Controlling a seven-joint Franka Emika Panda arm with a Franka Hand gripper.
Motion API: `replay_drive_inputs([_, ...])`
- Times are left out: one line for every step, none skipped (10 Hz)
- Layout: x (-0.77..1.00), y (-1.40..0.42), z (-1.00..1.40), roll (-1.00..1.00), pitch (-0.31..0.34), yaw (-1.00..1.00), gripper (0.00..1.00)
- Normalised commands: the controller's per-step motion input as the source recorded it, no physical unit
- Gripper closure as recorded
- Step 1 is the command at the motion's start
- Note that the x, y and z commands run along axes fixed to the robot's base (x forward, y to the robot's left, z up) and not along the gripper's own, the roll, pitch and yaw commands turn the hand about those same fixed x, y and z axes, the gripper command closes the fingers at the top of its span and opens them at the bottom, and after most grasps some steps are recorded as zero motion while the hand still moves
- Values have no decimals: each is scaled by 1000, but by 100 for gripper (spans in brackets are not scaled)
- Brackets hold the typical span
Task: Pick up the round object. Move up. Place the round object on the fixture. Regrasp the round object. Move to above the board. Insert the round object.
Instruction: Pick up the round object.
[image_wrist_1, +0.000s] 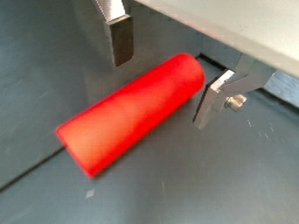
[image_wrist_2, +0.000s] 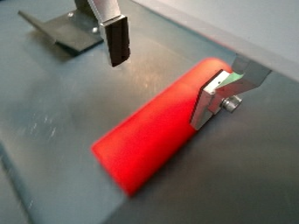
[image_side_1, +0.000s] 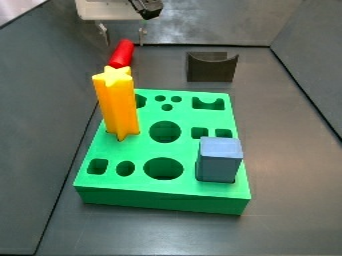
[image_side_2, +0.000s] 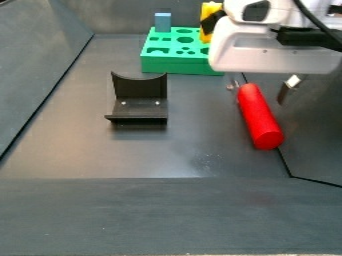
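below gripper (image_wrist_1: 163, 74) fingers, one round object (image_wrist_1: 135, 112)

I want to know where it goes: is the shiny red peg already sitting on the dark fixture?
No, the glossy red cylindrical peg lies on the floor beside the fixture, under the gripper.

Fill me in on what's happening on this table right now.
The Franka arm's gripper sits low over the red round object, which lies flat on the floor; the open fingers are still above it, not yet around it. The dark fixture stands empty nearby. The green board carries the yellow star peg and blue-grey cube.
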Motion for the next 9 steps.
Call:
replay_drive_inputs([423, -343, -1000, -1, -57, 0, 0])
replay_drive_inputs([169, -246, -1000, 0, -36, 0, 0])
replay_drive_inputs([-6, -63, -1000, 14, 0, 0, 0])
replay_drive_inputs([-146, 0, -1000, 3, -3, 0, 0])
replay_drive_inputs([-234, 60, -1000, 0, -3, 0, 0])
replay_drive_inputs([-157, 0, -1000, 0, 0, 0, 0])
replay_drive_inputs([0, 29, -1000, -26, -7, 0, 0])
replay_drive_inputs([109, 237, -743, -64, 0, 0, 0])
replay_drive_inputs([163, 383, -634, -114, 0, 0, 0])
